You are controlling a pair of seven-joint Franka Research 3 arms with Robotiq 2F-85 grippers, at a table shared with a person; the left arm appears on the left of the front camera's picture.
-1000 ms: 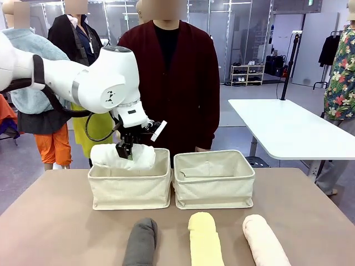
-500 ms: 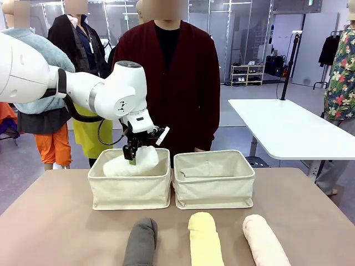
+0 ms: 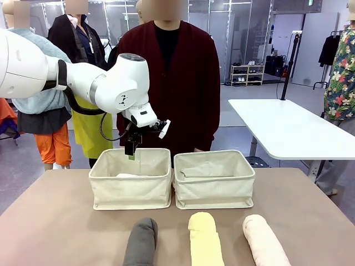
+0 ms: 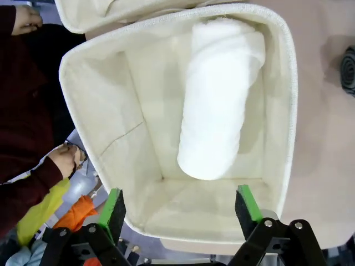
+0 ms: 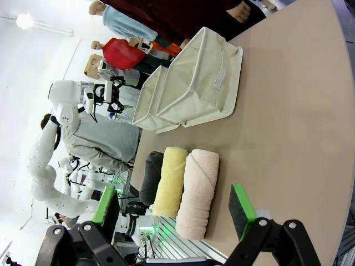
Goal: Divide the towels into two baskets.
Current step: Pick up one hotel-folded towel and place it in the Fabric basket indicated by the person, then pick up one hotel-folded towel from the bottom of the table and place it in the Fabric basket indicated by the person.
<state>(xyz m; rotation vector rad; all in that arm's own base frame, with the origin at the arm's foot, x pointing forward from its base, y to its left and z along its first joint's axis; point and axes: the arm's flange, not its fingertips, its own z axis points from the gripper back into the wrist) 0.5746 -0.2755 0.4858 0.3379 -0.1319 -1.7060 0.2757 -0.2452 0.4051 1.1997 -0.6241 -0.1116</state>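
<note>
- Left of centre in the front view, the left tool (image 3: 131, 151) hangs just above the left basket (image 3: 130, 193), its green-padded fingers spread apart and empty.
- In the left wrist view, the white towel (image 4: 216, 100) lies on the floor of that basket. It is a thick, fluffy terry roll shaped like a log. Its long axis runs from the upper right of the frame down toward the lower middle, with one rounded end nearest the camera.
- Both baskets are rectangular cream canvas with soft walls and a folded rim. The right basket (image 3: 214, 188) stands just beside the left one in the middle of the frame.
- Along the bottom edge of the front view, three more rolls lie side by side and apart on the brown desk (image 3: 55, 233). The dark grey towel (image 3: 141, 243) is left of centre, the pale yellow towel (image 3: 205, 239) is in the middle, and the pale pink towel (image 3: 265, 241) is to the right.
- Each roll's long axis runs from the bottom edge up toward the baskets. The pink one leans a little toward the upper left.
- At the bottom of the right wrist view, the right tool (image 5: 175, 208) has its fingers apart and empty above the desk.
</note>
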